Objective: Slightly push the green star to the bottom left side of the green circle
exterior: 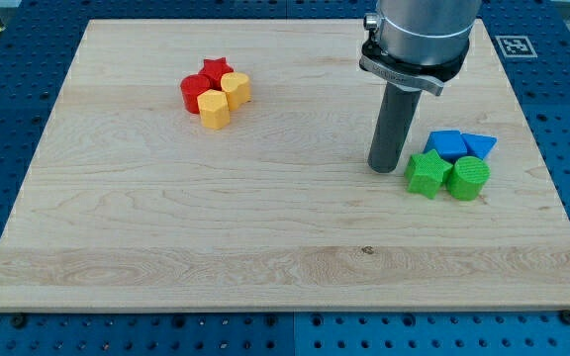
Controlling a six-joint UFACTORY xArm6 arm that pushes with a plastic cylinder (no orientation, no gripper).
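The green star (427, 173) lies on the wooden board at the view's right, touching the left side of the green circle (468, 177). My tip (383, 168) rests on the board just left of the green star, a small gap apart. The dark rod rises from it to the grey arm body at the view's top.
A blue block (447, 144) and a blue triangle (479, 145) sit directly above the green pair, touching them. A cluster of a red star (215, 70), a red block (193, 92) and two yellow blocks (236, 88) (214, 110) sits at the upper left. The board's right edge (552, 178) is near the green circle.
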